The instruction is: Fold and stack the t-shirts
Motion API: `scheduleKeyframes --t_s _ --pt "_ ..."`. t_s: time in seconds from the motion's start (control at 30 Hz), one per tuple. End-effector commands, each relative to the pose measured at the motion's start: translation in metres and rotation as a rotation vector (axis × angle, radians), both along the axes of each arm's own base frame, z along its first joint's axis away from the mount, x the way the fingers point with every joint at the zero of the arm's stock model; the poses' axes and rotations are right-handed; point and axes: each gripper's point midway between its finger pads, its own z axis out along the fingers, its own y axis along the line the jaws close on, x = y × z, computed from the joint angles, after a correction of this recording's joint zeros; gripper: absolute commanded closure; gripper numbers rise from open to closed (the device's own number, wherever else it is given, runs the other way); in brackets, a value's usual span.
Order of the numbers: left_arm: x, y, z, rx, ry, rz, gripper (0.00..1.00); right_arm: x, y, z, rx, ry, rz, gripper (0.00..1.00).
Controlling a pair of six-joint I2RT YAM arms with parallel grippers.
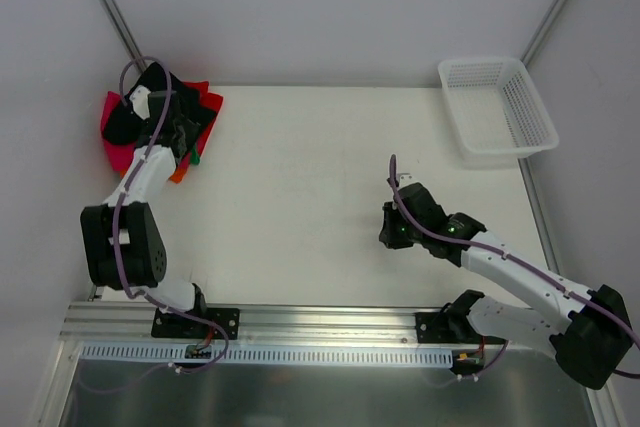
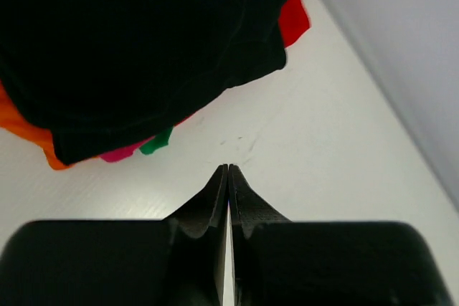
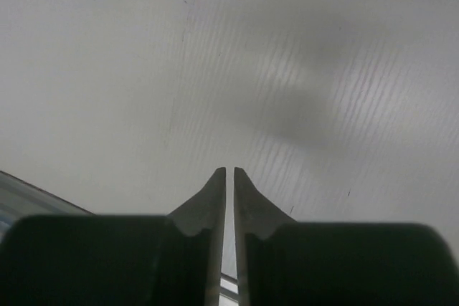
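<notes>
Upper left of the overhead view, the black shirt [image 2: 143,48] lies atop the colourful folded pile [image 1: 112,152], left gripper [image 2: 228,170] pressed together on nothing just beside it, while the right gripper [image 3: 229,171], likewise closed and empty, hangs over the table [image 1: 300,177], seemingly parked out of the way.

My left gripper [image 2: 228,171] has matt black plastic fingers [image 2: 206,209]. The black t-shirt [image 2: 143,48] is soft, matt cloth; the white tabletop [image 2: 323,148] finely ribbed.
</notes>
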Motion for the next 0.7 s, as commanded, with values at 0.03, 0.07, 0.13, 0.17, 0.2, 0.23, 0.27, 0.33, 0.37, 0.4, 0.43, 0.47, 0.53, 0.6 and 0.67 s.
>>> scheduleKeyframes --t_s 0.03,0.07,0.13,0.17,0.2,0.23,0.27,0.33,0.37,0.4,0.43,0.47,0.53,0.6,0.67 --pt "0.015 0.005 -0.039 0.103 0.274 -0.122 1.00 0.002 0.001 0.007 0.032 -0.030 -0.005 0.99" --pt "0.021 0.010 -0.031 0.126 0.291 -0.116 1.00 0.001 0.001 0.007 0.031 -0.029 -0.001 1.00" --pt "0.027 0.026 -0.047 0.207 0.385 -0.102 1.00 0.002 0.001 0.007 0.032 -0.032 -0.002 0.99" --pt "0.037 0.033 -0.035 0.239 0.380 -0.083 1.00 0.002 0.001 0.007 0.033 -0.031 -0.001 0.99" --pt "0.034 0.040 -0.046 0.269 0.443 -0.080 1.00 0.001 0.001 0.005 0.029 -0.026 0.003 0.99" --pt "0.041 0.048 -0.035 0.311 0.435 -0.053 1.00 0.001 0.001 0.005 0.026 -0.026 0.004 0.99" --pt "0.042 0.055 -0.032 0.336 0.446 -0.039 1.00 0.001 0.001 0.005 0.022 -0.026 0.009 0.99" --pt "0.045 0.070 -0.018 0.362 0.439 -0.009 1.00 0.002 0.002 0.003 0.013 -0.021 0.012 0.99" --pt "0.046 0.075 -0.011 0.369 0.428 0.000 1.00 0.003 0.002 0.003 0.008 -0.021 0.013 0.99" --pt "0.048 0.080 -0.002 0.376 0.413 0.008 1.00 0.004 0.002 0.002 0.005 -0.018 0.013 1.00" --pt "0.050 0.091 0.012 0.379 0.384 0.037 1.00 0.005 0.003 0.001 -0.002 -0.013 0.017 1.00" --pt "0.050 0.097 0.021 0.390 0.372 0.049 1.00 0.005 0.003 0.001 -0.006 -0.012 0.018 0.99" --pt "0.053 0.110 0.041 0.401 0.331 0.073 1.00 0.006 0.003 -0.001 -0.012 -0.006 0.019 0.99" --pt "0.055 0.118 0.047 0.407 0.317 0.068 1.00 0.007 0.003 -0.003 -0.022 -0.006 0.015 0.99" --pt "0.056 0.134 0.042 0.412 0.338 0.088 1.00 0.007 0.003 -0.004 -0.026 -0.001 0.018 0.99"
